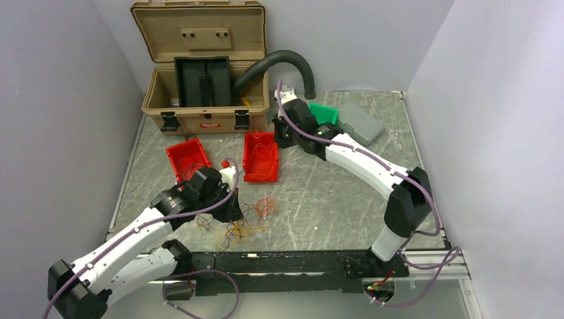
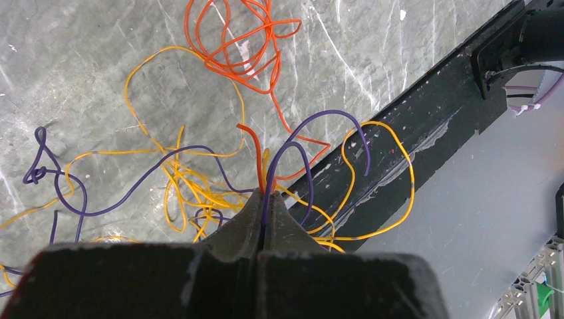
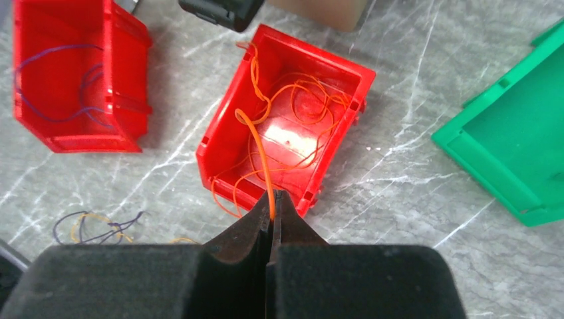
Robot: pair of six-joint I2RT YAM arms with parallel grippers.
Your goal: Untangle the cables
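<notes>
Both claws clenched on wire; colour sorting half done.
Your right gripper (image 3: 273, 196) pinches one orange wire (image 3: 256, 143) above the red bin (image 3: 319, 48) of orange strands: lower it well inside before releasing. Left gripper (image 2: 261, 199) nips mixed-colour cables (image 2: 199, 193) in the tangle by the black front rail (image 2: 412, 106); lift slowly.

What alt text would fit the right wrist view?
The right gripper is shut on an orange cable that leads into a red bin holding more orange cables. Left of it, a second red bin holds purple cables; a green bin lies right.
</notes>
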